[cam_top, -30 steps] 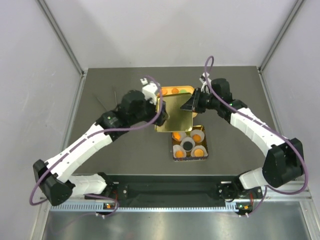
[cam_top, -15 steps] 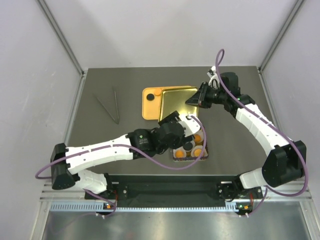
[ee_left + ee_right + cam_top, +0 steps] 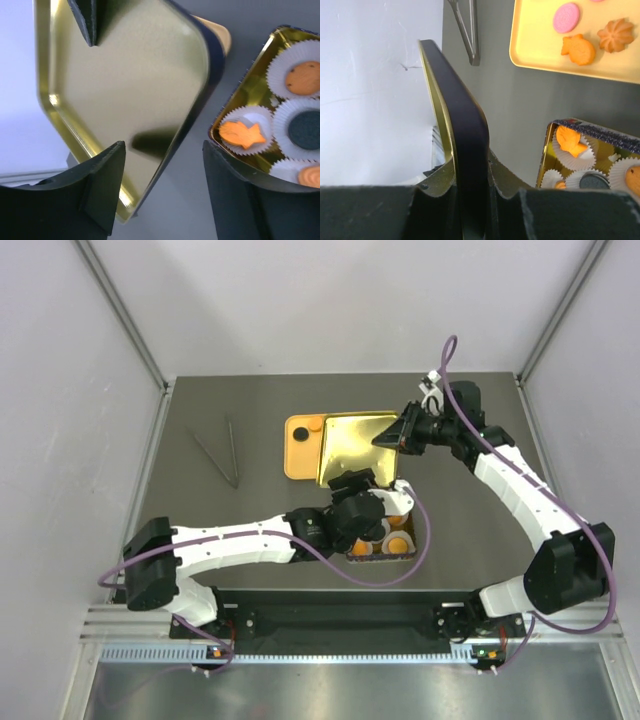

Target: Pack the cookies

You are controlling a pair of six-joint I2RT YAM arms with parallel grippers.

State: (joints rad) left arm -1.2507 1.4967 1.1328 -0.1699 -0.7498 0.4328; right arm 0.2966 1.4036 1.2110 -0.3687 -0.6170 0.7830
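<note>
Closest to me is the gold tin (image 3: 252, 89), sitting on the counter (image 3: 200, 510). It's lined with white paper cups (image 3: 295, 59), and some of the cookies (image 3: 243, 134) are already in them: an orange fish-shaped one, a round orange one, a black one and another orange one at the edge. My left hand (image 3: 164, 150) hovers right over the tin with its fingers spread wide and nothing in them, so from overhead it covers most of the tin.

Just past that, my right hand (image 3: 393, 438) is clamped on the edge of the lid (image 3: 355, 445), gold inside and dark outside, tipped up on its side. It hides the right part of the orange tray (image 3: 300, 455) behind it. The tray holds more cookies: pink, black and a few orange. Off to the far left, well apart from everything, lie metal tongs (image 3: 222, 453).
</note>
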